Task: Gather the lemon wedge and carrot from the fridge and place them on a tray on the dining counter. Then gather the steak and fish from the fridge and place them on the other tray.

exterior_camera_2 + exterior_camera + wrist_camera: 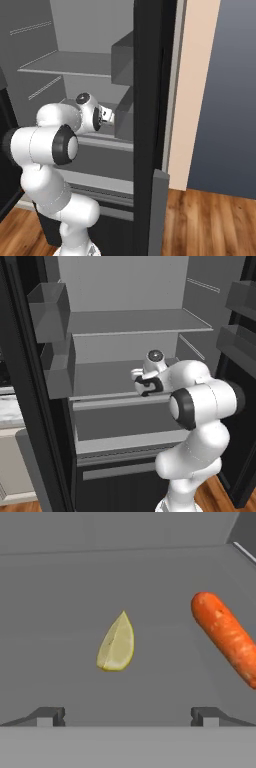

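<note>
Grey shelves run across the inside of the fridge point(125, 321), whose black doors stand swung wide on both sides, the door bins jutting out at the left and right edges of the opening. The white arm reaches in from below at the height of the middle shelf, its elbow bulking in front of the lower shelves and the drawer front, so from behind much of that level is blocked by the robot's own body. From the right side, the dark edge of the open door cuts across the scene and hides what lies further along the shelf. The gripper point(127, 716) sits low over the shelf floor with its two dark fingertips point(49, 716) spread wide apart, holding nothing. Ahead of it, between the lines of the two tips but well short of them, lies the lemon wedge point(116, 644), pale yellow, resting on the grey surface with its pointed end away from the hand. Off to one side lies the carrot point(225, 637), bright orange and slanted, running out of the hand camera's edge; it is apart from the wedge, with bare shelf between them. Nothing stands between the open fingers and the wedge.
</note>
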